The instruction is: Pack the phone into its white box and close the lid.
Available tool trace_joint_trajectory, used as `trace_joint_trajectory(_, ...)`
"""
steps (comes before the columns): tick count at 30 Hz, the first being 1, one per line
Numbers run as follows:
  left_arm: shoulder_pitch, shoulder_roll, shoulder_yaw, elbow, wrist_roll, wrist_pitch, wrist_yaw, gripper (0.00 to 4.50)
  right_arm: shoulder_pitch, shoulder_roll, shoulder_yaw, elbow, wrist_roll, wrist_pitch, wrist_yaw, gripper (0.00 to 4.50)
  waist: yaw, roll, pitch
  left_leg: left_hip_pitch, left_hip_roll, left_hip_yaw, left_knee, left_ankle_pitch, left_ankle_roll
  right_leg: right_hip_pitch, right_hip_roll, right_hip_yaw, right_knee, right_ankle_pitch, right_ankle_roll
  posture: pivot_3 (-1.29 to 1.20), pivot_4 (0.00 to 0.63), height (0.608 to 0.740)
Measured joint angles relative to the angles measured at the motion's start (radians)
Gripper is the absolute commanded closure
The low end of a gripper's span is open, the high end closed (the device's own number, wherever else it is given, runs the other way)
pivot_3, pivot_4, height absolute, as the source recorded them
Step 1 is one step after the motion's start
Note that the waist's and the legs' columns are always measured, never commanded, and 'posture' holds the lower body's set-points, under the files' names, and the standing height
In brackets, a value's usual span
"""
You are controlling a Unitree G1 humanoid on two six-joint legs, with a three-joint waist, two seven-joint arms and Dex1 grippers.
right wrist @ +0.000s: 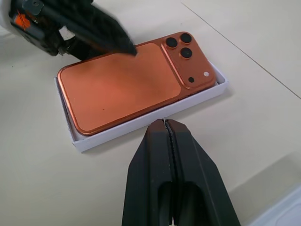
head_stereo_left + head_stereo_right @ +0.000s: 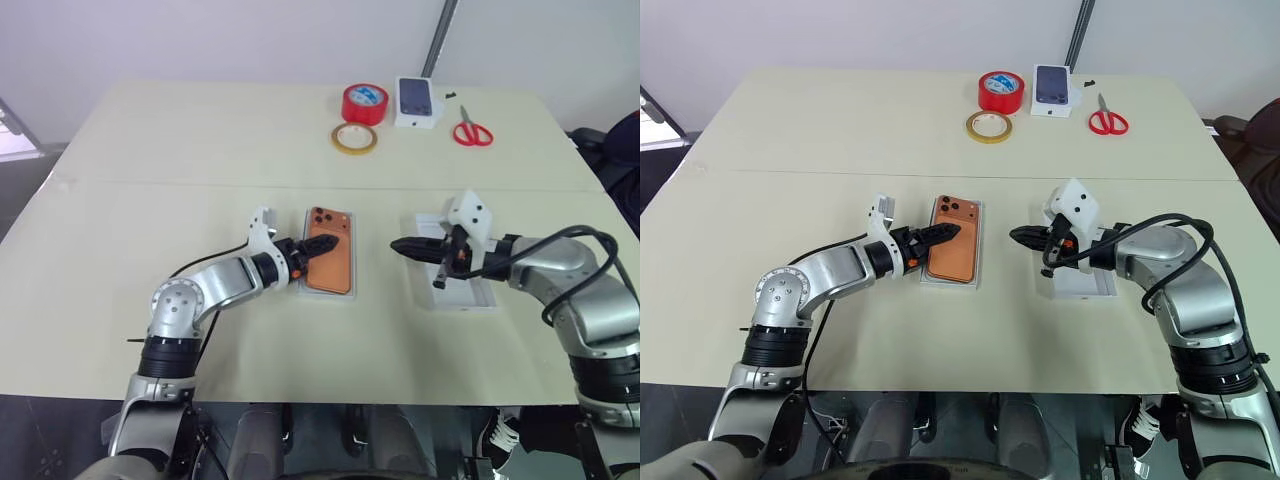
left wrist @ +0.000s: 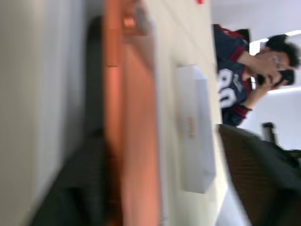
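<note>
The left gripper (image 2: 940,236) reaches in from the left, low over the surface (image 2: 840,130). Its black fingers (image 1: 101,33) reach over the left edge of the phone (image 2: 954,250) to its middle. You cannot tell from the pictures if the fingers are apart or together, or if they touch the phone.

The phone is copper-orange and lies on its front, so its shiny back faces up. Its three round camera lenses are at the far corner. It lies inside the white box (image 1: 141,120), a low tray only a bit bigger than the phone. You can see the tray's thin white walls all around it.

To the right of the tray is the right gripper (image 2: 1025,237). Its two black fingers (image 1: 171,155) are pressed together with nothing between them. It points left toward the tray, but it is apart from it.

Under the right arm lies the lid (image 2: 1085,285), a hollow white piece with raised sides on the surface, well apart from the tray. The arm hides part of it.

At the far edge of the surface are a red roll of tape (image 2: 1001,91), a yellow roll of tape (image 2: 988,127), a small white box with a dark phone pictured on it (image 2: 1052,89) and red scissors (image 2: 1107,120).

In the left wrist view a person (image 3: 244,75) in a dark shirt with white numbers sits past the surface.
</note>
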Motion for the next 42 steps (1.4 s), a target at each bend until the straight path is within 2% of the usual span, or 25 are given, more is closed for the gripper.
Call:
trace_joint_trajectory(7,0.006,0.101,0.045,-0.053,-0.01,0.034,0.019,0.19,-0.021,-0.002,0.019,0.002,-0.012,-0.008,-0.016,4.5,-0.001,0.0,0.0,0.001,0.001,0.0,0.0,0.0,0.0,0.0,0.001,0.0,0.001,0.0,0.0,0.0,0.15,0.73)
trace_joint_trajectory(13,0.035,0.219,0.063,-0.139,0.002,0.064,0.0,0.19,-0.07,-0.018,0.099,0.02,-0.08,-0.008,-0.052,4.5,0.0,0.0,0.0,0.001,0.001,0.0,0.0,0.0,0.0,0.001,0.0,0.0,0.001,-0.001,-0.001,0.0,0.15,0.73)
trace_joint_trajectory(15,0.039,0.254,0.065,-0.148,0.031,0.07,-0.011,0.71,-0.087,-0.018,0.126,0.028,-0.108,-0.007,-0.067,4.5,0.0,0.0,0.0,0.001,0.001,0.0,0.0,0.0,0.0,0.0,0.0,0.0,0.001,-0.001,-0.001,0.0,0.15,0.73)
trace_joint_trajectory(17,0.04,0.299,0.065,-0.156,0.093,0.071,-0.034,1.44,-0.111,-0.02,0.163,0.045,-0.15,-0.005,-0.086,4.5,-0.001,0.0,0.0,0.001,0.001,0.001,0.0,0.0,0.0,0.0,0.0,0.0,0.001,-0.001,-0.001,0.0,0.15,0.73)
trace_joint_trajectory(20,0.038,0.386,0.048,-0.163,0.243,0.076,-0.097,3.16,-0.141,-0.028,0.23,0.077,-0.222,0.005,-0.109,4.5,-0.002,0.0,0.0,0.001,0.001,0.002,0.0,0.0,0.0,0.0,0.0,0.0,0.0,-0.001,-0.001,0.0,0.15,0.73)
trace_joint_trajectory(22,0.035,0.421,0.005,-0.167,0.354,0.078,-0.155,4.12,-0.153,-0.028,0.277,0.097,-0.266,0.006,-0.117,4.5,0.001,0.0,0.0,0.001,0.0,0.002,0.0,0.0,0.0,0.0,0.0,0.0,0.0,-0.001,-0.001,0.0,0.15,0.73)
trace_joint_trajectory(23,0.029,0.429,-0.035,-0.169,0.414,0.078,-0.188,4.42,-0.16,-0.025,0.303,0.099,-0.287,0.006,-0.119,4.5,0.002,0.0,0.0,0.001,0.0,0.002,0.0,-0.001,0.0,0.0,0.0,0.0,0.0,-0.001,-0.001,0.0,0.15,0.73)
trace_joint_trajectory(26,-0.004,0.418,-0.14,-0.168,0.555,0.08,-0.276,4.42,-0.182,0.005,0.361,0.107,-0.336,0.008,-0.135,4.5,0.0,0.0,0.0,0.001,0.0,0.002,0.0,-0.001,0.0,0.0,0.0,0.0,0.0,-0.001,-0.001,0.0,0.15,0.73)
trace_joint_trajectory(32,-0.095,0.319,-0.265,-0.141,0.759,0.076,-0.404,4.42,-0.22,0.107,0.425,0.147,-0.396,0.029,-0.176,4.5,-0.002,0.0,0.0,0.001,0.0,0.003,0.0,0.0,0.0,0.0,0.0,0.0,0.001,0.0,0.0,0.0,0.15,0.73)
trace_joint_trajectory(37,-0.128,0.251,-0.303,-0.115,0.883,0.072,-0.487,4.42,-0.232,0.149,0.444,0.183,-0.427,0.034,-0.191,4.5,-0.001,0.0,0.0,0.001,0.0,0.004,0.0,0.0,0.0,0.0,0.0,0.0,0.001,0.001,0.001,0.0,0.15,0.73)
trace_joint_trajectory(42,-0.149,0.205,-0.318,-0.105,0.98,0.08,-0.55,4.42,-0.226,0.138,0.441,0.172,-0.441,0.046,-0.175,4.5,0.002,0.0,0.0,0.001,0.0,0.004,0.002,-0.001,0.0,0.001,0.0,0.0,0.001,0.0,0.002,0.0,0.15,0.73)
